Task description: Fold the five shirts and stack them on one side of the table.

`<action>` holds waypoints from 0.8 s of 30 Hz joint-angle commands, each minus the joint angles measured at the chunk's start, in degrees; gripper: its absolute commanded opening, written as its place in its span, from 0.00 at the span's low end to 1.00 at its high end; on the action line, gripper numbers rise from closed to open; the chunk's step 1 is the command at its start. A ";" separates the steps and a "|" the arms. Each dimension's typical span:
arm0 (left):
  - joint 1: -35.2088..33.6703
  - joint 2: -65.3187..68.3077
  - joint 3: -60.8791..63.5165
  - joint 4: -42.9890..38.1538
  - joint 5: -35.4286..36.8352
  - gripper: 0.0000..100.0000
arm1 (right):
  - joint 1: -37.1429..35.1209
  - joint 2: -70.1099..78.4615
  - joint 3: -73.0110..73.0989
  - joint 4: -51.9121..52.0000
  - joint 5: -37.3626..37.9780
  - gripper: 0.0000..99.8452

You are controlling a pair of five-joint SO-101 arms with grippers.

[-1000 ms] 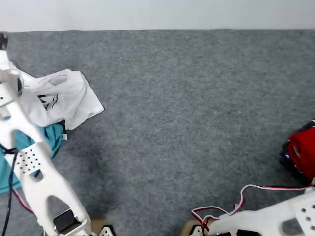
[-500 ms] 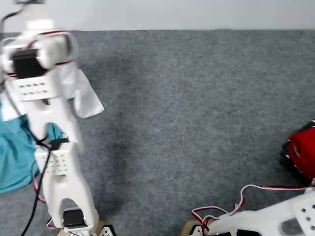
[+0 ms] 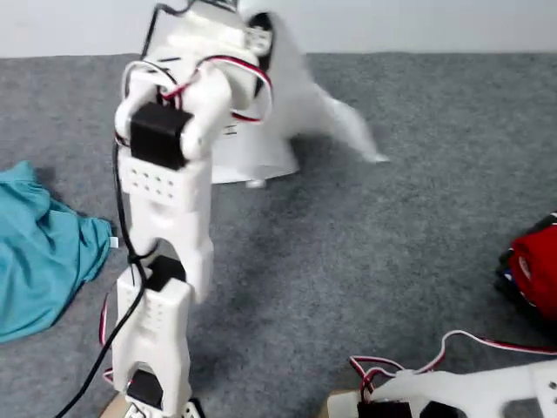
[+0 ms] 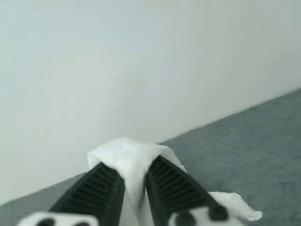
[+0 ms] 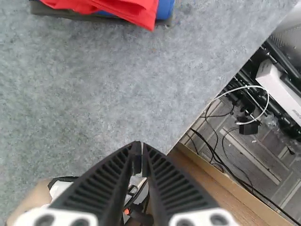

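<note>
Pinching a bunched fold of the white shirt [image 3: 300, 109] is what the left pincer [image 4: 135, 169] is up to: jaws narrow, cloth squeezed up between them. It's raised high, over by the far wall [image 4: 141, 70]. My guess is that's so the shirt can hang loose below it and open out before it gets laid down for folding. The cloth trails down and off to one side of the pincer. It's smeared in the high view, so I honestly can't tell if the low hem touches the surface [image 3: 365, 261] or just clears it.

Well apart from that pincer, back toward the near side, a teal shirt [image 3: 39, 252] lies crumpled and unfolded, presumably waiting its turn.

The right pincer [image 5: 140, 148] is closed on nothing, jaws together, sitting low at the near edge. Out ahead of it is a folded pile [image 5: 117, 9], red on top of blue, which looks like the stack side. So at least two are done, I reckon.
</note>
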 commanded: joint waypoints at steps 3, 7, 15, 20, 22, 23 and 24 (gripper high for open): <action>-0.88 -5.45 -2.15 5.98 -0.44 0.02 | 0.31 -1.19 -0.70 0.84 0.53 0.01; -6.59 -5.01 -0.84 14.42 -1.23 0.03 | -1.89 -3.12 -0.53 0.92 0.44 0.01; -23.74 -3.96 17.54 14.07 -3.25 0.03 | -28.53 -12.44 1.85 1.71 0.09 0.01; -30.95 -3.87 31.25 13.80 -7.56 0.03 | -50.42 -10.95 7.74 0.84 -6.68 0.01; -33.41 -3.87 36.44 13.36 -9.49 0.03 | -59.12 -7.69 8.88 -0.04 -13.01 0.01; -34.81 -3.87 39.16 12.48 -10.64 0.03 | -63.60 -5.58 8.88 -0.13 -15.30 0.01; -36.13 -3.87 42.15 11.43 -12.13 0.01 | -68.09 -2.95 8.62 -0.31 -16.97 0.01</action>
